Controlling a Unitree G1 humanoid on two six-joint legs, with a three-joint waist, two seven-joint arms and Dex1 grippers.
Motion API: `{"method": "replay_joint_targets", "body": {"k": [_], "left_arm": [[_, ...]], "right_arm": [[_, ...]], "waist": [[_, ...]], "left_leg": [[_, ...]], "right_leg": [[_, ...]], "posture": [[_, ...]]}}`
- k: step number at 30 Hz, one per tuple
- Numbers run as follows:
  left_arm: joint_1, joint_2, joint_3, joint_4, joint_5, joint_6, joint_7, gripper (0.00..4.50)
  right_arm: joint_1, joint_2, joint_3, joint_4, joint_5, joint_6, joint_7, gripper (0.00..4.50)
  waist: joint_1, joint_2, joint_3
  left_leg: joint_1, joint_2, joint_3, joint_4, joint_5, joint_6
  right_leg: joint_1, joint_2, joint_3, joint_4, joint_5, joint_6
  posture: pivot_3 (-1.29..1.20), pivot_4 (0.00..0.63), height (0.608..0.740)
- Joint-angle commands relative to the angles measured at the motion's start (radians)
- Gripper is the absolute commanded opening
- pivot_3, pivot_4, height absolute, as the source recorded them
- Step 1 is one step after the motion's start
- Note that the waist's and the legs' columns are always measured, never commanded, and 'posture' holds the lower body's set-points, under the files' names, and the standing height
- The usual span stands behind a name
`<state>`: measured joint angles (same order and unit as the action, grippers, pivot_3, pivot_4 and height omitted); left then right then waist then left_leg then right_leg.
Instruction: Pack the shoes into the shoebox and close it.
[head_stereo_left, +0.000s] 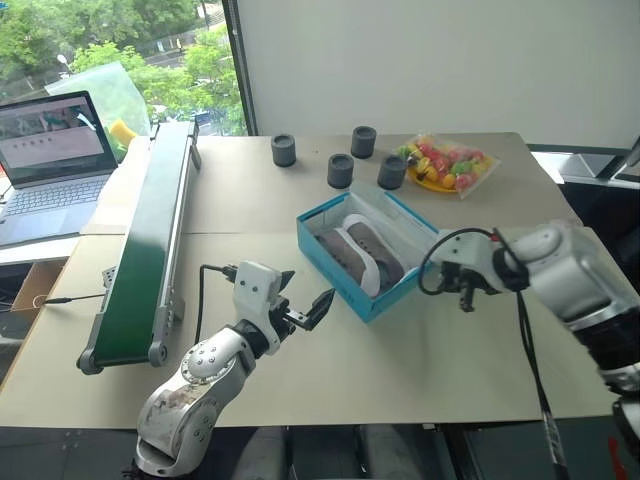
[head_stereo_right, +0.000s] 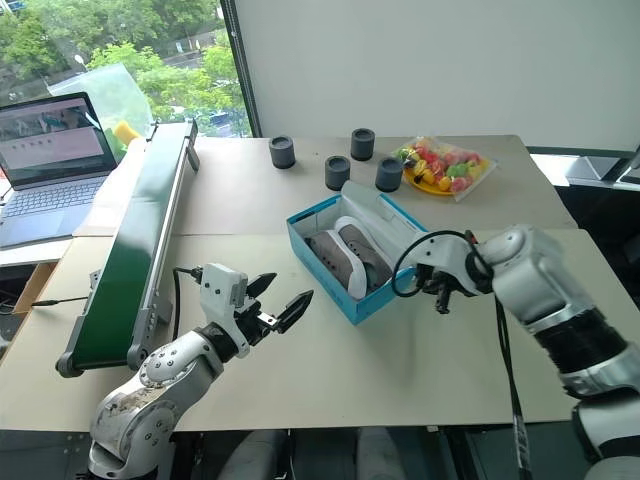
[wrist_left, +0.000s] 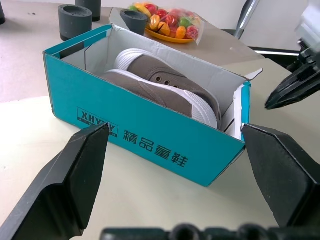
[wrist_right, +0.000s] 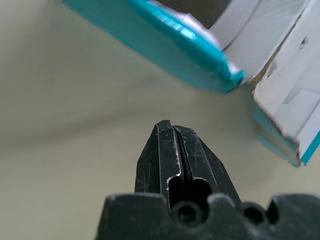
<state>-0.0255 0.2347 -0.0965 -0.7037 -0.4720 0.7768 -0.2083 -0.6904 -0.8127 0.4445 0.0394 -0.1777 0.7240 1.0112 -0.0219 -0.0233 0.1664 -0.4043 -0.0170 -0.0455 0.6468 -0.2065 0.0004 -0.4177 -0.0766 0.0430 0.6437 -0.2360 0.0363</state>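
Shoes (head_stereo_left: 360, 255) lie packed inside the open blue shoebox (head_stereo_left: 345, 285) at table centre, as the right gripper (head_stereo_left: 466, 297), pinched shut on nothing at the box's 3 o'clock, should slip under the lid flap (head_stereo_right: 385, 222) while the wide-open, empty left gripper (head_stereo_left: 305, 300) braces at 8 o'clock.

shoebox (head_stereo_left: 372, 290): bright blue, white inside, open, lid flap up at its far side, set askew mid-table | shoes (head_stereo_left: 362, 254): taupe pair, white soles, lying side by side inside the box
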Motion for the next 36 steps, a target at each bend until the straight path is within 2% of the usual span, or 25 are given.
{"method": "replay_joint_targets", "body": {"k": [1, 5, 9, 15, 22, 28, 33, 36], "left_arm": [[-0.009, 0.009, 0.010, -0.051, -0.009, 0.007, 0.005, 4.50], [-0.004, 0.014, 0.020, -0.062, -0.016, 0.018, 0.011, 4.50], [-0.008, 0.022, 0.032, -0.065, -0.023, 0.029, 0.010, 4.50], [-0.020, 0.025, 0.038, -0.062, -0.023, 0.039, 0.008, 4.50], [-0.019, 0.022, 0.037, -0.062, -0.022, 0.038, 0.010, 4.50], [-0.020, 0.021, 0.037, -0.061, -0.022, 0.038, 0.011, 4.50], [-0.022, 0.023, 0.039, -0.057, -0.022, 0.037, 0.008, 4.50], [-0.024, 0.024, 0.038, -0.056, -0.023, 0.037, 0.007, 4.50]], "right_arm": [[-0.022, 0.128, -0.067, 0.093, -0.094, -0.009, -0.295, 0.06], [-0.020, 0.212, -0.123, 0.102, -0.103, -0.007, -0.425, 0.06], [-0.004, 0.275, -0.148, 0.062, -0.064, 0.044, -0.420, 0.06], [-0.009, 0.360, -0.177, -0.019, 0.032, 0.122, -0.362, 0.06], [0.042, 0.454, -0.247, -0.292, 0.324, 0.359, -0.199, 0.06], [0.034, 0.397, -0.259, -0.235, 0.338, 0.348, -0.248, 0.06], [-0.010, 0.202, -0.132, -0.062, 0.160, 0.150, -0.294, 0.06], [-0.065, 0.156, -0.092, 0.023, 0.083, 0.103, -0.328, 0.06]], "waist": [[0.002, 0.000, 0.000], [0.008, 0.000, 0.000], [0.006, 0.000, 0.000], [-0.007, 0.000, 0.000], [-0.014, 0.000, 0.000], [-0.002, 0.000, 0.000], [0.005, 0.000, 0.000], [0.000, -0.001, 0.000]], "left_leg": [[0.000, 0.000, 0.000, 0.000, 0.000, 0.000], [-0.003, -0.001, 0.000, 0.000, 0.000, -0.001], [-0.002, -0.001, 0.000, 0.000, 0.000, 0.000], [-0.001, 0.000, 0.000, 0.000, 0.000, 0.000], [-0.002, 0.000, -0.005, 0.000, 0.000, 0.000], [0.000, -0.001, -0.005, 0.001, 0.000, 0.000], [-0.001, -0.001, -0.001, 0.001, 0.000, 0.000], [-0.002, -0.001, 0.000, 0.001, 0.000, 0.000]], "right_leg": [[0.000, 0.000, 0.000, 0.001, 0.000, 0.000], [-0.003, -0.001, 0.001, 0.002, 0.000, 0.000], [-0.002, -0.001, 0.000, 0.001, 0.000, 0.000], [-0.002, 0.000, 0.001, 0.002, 0.000, 0.000], [-0.002, 0.000, 0.000, 0.002, 0.000, 0.000], [0.000, -0.001, -0.001, 0.002, 0.001, 0.000], [-0.001, -0.001, -0.001, 0.002, 0.001, 0.000], [-0.002, -0.001, 0.000, 0.002, 0.001, 0.000]], "posture": [[0.00, 0.150, 0.740], [0.00, 0.150, 0.740], [0.00, 0.150, 0.740], [0.00, 0.150, 0.740], [0.00, 0.150, 0.740], [0.00, 0.150, 0.740], [0.00, 0.150, 0.740], [0.00, 0.150, 0.740]]}}
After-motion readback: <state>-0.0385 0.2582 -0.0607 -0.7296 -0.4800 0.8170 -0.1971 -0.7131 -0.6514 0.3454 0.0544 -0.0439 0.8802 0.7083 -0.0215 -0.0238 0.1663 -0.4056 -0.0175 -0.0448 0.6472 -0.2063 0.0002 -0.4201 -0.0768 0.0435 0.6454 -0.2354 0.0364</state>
